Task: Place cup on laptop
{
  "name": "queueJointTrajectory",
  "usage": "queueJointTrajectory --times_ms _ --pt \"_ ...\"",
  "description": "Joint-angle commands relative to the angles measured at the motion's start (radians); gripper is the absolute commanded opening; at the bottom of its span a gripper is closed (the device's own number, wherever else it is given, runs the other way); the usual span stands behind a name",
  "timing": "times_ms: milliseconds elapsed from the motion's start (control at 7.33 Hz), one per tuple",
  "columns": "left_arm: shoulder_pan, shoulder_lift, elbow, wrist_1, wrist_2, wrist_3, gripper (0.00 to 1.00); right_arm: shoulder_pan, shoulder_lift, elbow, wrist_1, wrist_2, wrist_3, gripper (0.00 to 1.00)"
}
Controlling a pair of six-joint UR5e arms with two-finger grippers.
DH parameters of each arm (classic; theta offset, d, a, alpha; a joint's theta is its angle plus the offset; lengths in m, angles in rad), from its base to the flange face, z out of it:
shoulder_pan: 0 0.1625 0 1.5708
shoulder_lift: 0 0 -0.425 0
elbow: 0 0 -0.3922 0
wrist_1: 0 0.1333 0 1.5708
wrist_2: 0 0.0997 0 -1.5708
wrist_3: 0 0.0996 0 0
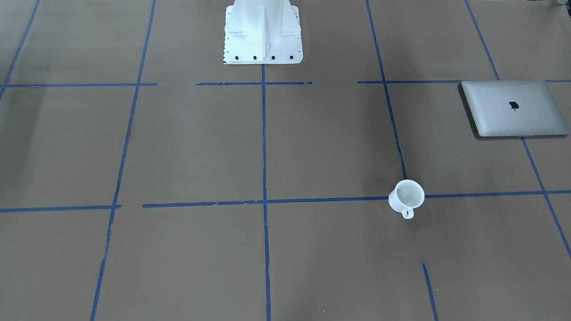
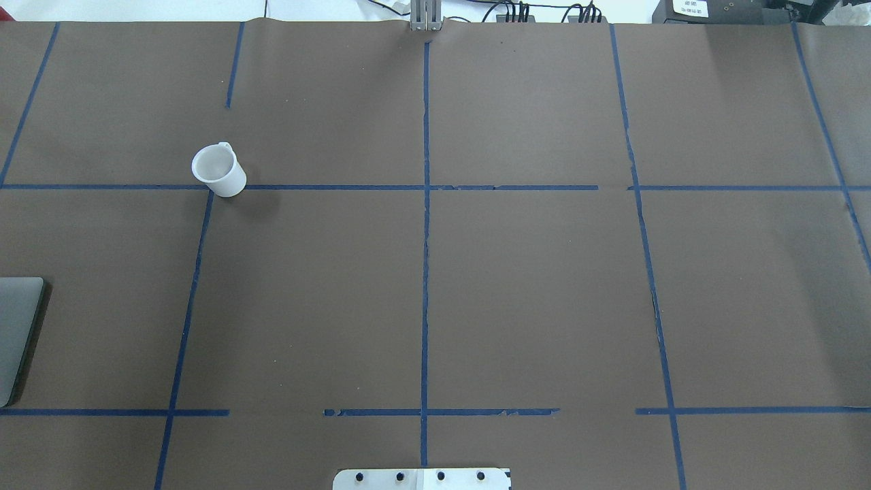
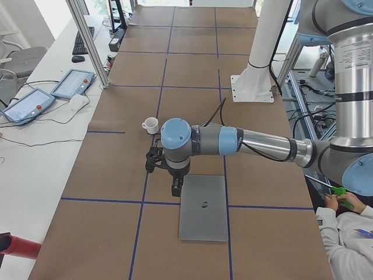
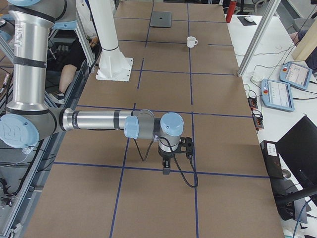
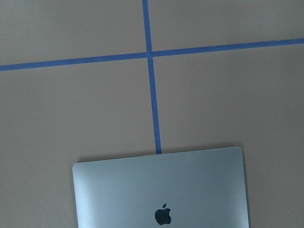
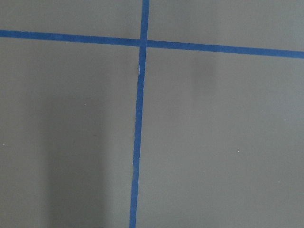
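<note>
- Brown paper bench (image 2: 544, 272), taped into blue squares, carries both things well apart.
- Left arm (image 3: 233, 140) hangs near the laptop's far edge; a low swing could clip the lid.
- Laptop (image 1: 513, 109) lies flat and bare; a cup released tilted may slide on it.
- Cup (image 1: 407, 196) stands upright on a tape crossing; pinching its flared rim could tip it.
- Left fingers (image 3: 175, 186) and right fingers (image 4: 166, 168) show only side-on: I cannot tell whether they are open or closed.
</note>
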Motion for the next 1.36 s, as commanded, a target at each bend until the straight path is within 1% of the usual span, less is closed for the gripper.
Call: queueJointTrajectory --times_ms 0,273,545,682,818,1091,1227 --pt "0.002 0.005 -0.028 0.000 0.002 -0.002 1.00 0.000 0.000 0.000 -0.001 0.000 0.000 1.00" --pt "0.003 0.005 -0.025 0.003 0.003 -0.009 1.00 0.000 0.000 0.000 0.001 0.000 0.000 1.00" --pt "0.009 0.009 -0.007 -0.022 0.000 0.000 1.00 0.000 0.000 0.000 0.001 0.000 0.000 1.00" --pt "0.020 0.006 -0.014 -0.052 -0.021 -0.005 1.00 0.000 0.000 0.000 0.001 0.000 0.000 1.00" --pt "0.053 0.000 -0.008 -0.069 -0.100 -0.033 1.00 0.000 0.000 0.000 0.001 0.000 0.000 1.00" --pt "0.214 -0.110 0.039 -0.222 -0.104 -0.214 1.00 0.000 0.000 0.000 -0.001 0.000 0.000 1.00" --pt "0.242 -0.133 0.070 -0.303 -0.106 -0.321 1.00 0.000 0.000 0.000 0.001 0.000 0.000 1.00"
